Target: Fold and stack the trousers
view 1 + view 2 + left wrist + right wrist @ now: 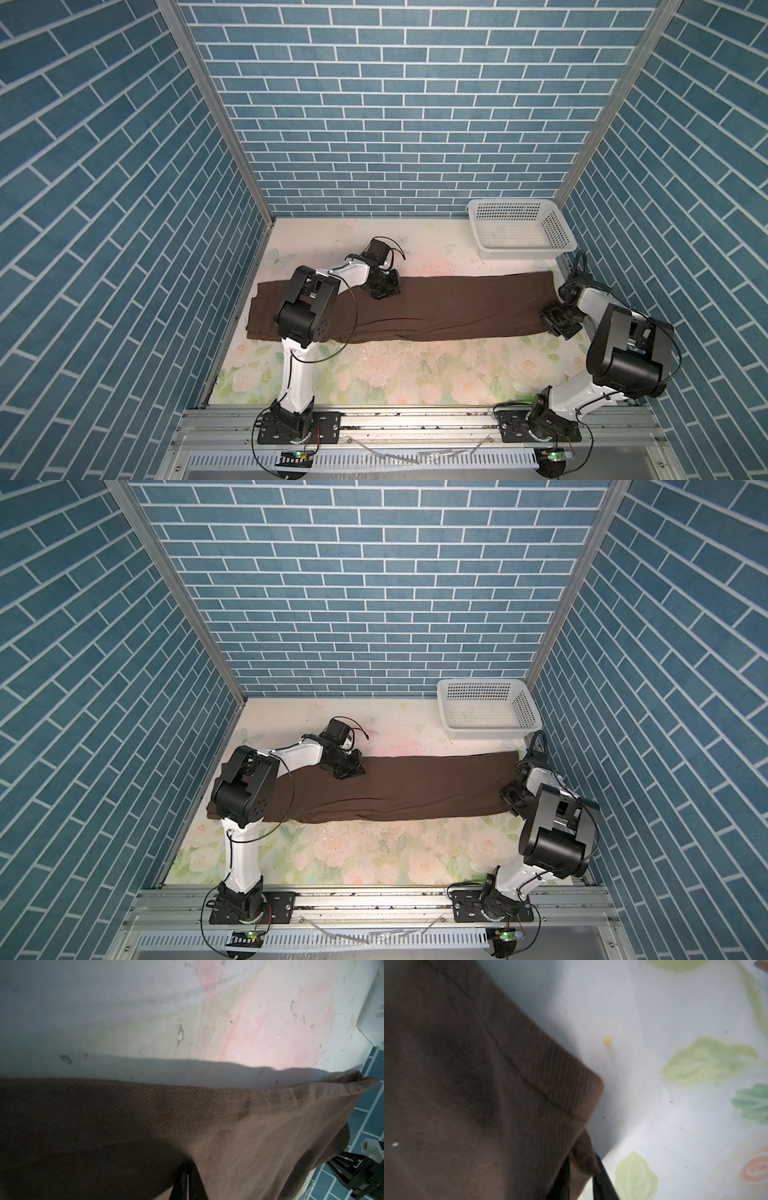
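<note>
One white basket (559, 232) sits far right, its holed floor showing. One pair of trousers (436, 307) stretches across the counter (415, 374). The left jaws pinch its far edge; the right jaws, slightly spread, straddle the right hem.

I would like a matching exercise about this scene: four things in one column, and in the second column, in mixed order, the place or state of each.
Things:
1. trousers
2. basket
3. left pincer
4. right pincer

Places or states:
A. white, at the far right corner of the table
B. brown, laid long across the table
C. jaws apart, cloth between them, at the right end of the trousers
D. shut on the cloth at the far edge of the trousers

Pairs: 1-B, 2-A, 3-D, 4-C.
</note>
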`<state>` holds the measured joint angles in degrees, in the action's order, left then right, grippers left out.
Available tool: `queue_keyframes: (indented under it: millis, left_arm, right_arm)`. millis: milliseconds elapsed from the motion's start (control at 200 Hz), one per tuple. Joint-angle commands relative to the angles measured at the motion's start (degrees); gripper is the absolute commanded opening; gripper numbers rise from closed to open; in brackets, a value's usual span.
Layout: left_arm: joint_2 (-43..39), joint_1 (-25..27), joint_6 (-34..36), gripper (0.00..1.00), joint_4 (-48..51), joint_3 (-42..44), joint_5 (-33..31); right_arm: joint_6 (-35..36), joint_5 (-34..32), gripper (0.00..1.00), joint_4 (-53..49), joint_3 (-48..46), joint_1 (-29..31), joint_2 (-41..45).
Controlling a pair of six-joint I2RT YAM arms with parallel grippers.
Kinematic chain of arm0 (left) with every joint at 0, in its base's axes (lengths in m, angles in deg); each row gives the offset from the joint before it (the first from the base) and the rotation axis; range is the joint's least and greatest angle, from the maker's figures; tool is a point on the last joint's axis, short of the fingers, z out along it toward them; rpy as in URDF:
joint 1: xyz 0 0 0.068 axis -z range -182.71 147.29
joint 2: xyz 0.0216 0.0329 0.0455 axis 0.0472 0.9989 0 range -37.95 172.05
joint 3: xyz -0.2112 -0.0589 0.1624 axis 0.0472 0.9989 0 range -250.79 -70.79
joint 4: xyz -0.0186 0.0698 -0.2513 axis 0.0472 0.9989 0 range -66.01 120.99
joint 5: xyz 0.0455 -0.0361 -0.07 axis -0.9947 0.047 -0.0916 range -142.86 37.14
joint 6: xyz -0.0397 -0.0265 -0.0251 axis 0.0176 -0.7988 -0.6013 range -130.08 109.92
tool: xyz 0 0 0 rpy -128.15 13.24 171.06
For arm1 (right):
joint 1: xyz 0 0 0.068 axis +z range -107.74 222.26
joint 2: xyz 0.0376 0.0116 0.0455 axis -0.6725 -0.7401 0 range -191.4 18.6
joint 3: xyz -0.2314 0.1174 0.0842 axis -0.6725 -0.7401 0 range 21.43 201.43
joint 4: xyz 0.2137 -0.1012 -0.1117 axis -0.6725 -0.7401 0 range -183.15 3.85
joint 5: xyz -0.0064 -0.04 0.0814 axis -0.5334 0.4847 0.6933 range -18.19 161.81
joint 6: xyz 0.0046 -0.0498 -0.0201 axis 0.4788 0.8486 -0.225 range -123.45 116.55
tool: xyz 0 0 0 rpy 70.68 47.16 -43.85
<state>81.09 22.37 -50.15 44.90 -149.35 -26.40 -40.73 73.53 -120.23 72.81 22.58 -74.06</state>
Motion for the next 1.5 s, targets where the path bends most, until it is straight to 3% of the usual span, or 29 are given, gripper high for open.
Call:
queue_keyframes:
  millis: [0,260,545,710,950,1120,1225,1495]
  left_arm:
    - [5.5,0.5,0.3,0.08,4.2,1.8,-3.5]
    - [6.3,0.4,0.3,0.09,4.2,1.7,-3.3]
    - [6.6,0.3,0.0,0.09,3.5,2.0,-2.6]
    - [6.6,0.3,0.0,0.08,3.4,2.0,-2.4]
    - [6.6,0.2,-0.1,0.09,3.4,1.9,-2.3]
    - [6.7,0.2,-0.6,0.09,2.8,2.1,-1.8]
    - [6.7,0.3,-0.8,0.09,2.6,2.5,-1.7]
    - [6.4,0.3,-0.7,0.09,2.6,2.6,-1.7]
  right_arm:
    - [-1.2,-2.4,0.23,1.0,3.5,-0.3,-2.0]
    - [-3.5,-5.4,0.23,6.2,4.0,-0.6,-0.8]
    - [-9.8,-2.4,0.21,11.5,2.6,-1.2,-0.6]
    - [-12.9,2.7,0.23,13.7,1.2,-1.2,-1.4]
    - [-11.3,0.8,0.22,8.4,-2.9,-2.5,4.7]
    - [-10.4,2.2,0.11,6.9,-6.9,-6.2,9.0]
    - [-9.7,2.9,0.1,6.7,-7.8,-7.9,9.3]
    - [-14.1,9.4,0.2,11.9,-10.5,-8.9,6.7]
